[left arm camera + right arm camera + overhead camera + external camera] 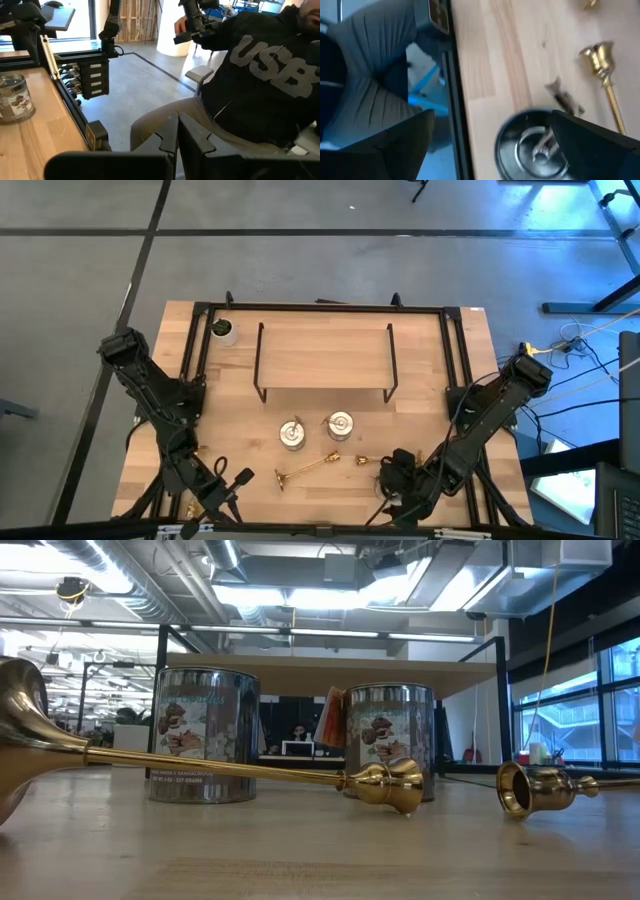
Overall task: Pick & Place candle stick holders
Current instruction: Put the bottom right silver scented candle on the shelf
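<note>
From above, your right end effector (pixel 393 480) sits at the near edge of the table (pixel 320 350), jaws wide, over the third silvery cup (pixel 384 486), which it mostly hides. No grip yet, I'd judge: it's straddling. Left end effector (pixel 222 492) is parked at the near-left corner, shut, empty. Two more silvery cups (pixel 292 433) (pixel 339 423) stand side by side mid-table, just in front of the black wire rack (pixel 325 365). One brass stick (pixel 308 469) lies flat near them; a second brass stick (pixel 368 462) lies close to the right arm. White plant pot (pixel 224 331) is in the far-left corner, well clear. Open wood left of centre gives you room.

At table height, both standing cups (pixel 203 735) (pixel 390 740) are upright, and the long brass stick (pixel 215 766) lies across in front of them. The other stick (pixel 545 787) lies apart to its right, cup end open to the camera.

Past the left wrist, fingers (pixel 186 145) are closed, pointing off the table edge toward a seated person (pixel 260 75). One cup (pixel 14 97) shows on the table. Don't swing out that way.

Past the right wrist, the cup (pixel 532 147) sits between wide fingers (pixel 592 145), close to the table edge (pixel 454 100). A brass stick (pixel 605 80) lies just beside; descend straight, it could get knocked.
</note>
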Available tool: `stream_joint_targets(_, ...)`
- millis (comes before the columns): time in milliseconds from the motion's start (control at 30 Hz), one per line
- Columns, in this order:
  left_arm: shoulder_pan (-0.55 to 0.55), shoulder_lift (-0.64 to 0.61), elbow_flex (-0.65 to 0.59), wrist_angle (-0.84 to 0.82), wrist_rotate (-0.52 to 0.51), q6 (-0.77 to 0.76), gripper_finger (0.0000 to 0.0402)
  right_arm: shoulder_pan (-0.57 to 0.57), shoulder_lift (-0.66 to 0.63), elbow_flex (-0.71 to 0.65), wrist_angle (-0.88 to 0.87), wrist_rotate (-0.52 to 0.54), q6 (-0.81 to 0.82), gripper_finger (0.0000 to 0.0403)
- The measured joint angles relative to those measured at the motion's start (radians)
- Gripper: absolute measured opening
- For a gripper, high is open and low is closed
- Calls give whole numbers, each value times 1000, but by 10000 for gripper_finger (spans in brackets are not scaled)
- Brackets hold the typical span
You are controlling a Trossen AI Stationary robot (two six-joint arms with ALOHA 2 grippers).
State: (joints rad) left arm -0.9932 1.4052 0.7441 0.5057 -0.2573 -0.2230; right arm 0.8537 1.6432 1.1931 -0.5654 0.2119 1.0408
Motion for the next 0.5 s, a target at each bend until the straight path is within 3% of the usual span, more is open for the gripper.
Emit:
stream_joint_targets(133,0,0,0,0,0,0,6,-18,0,0,10,12,97,399)
stream_joint_targets(500,0,0,0,0,0,0,6,12,-1,0,300,-64,21,399)
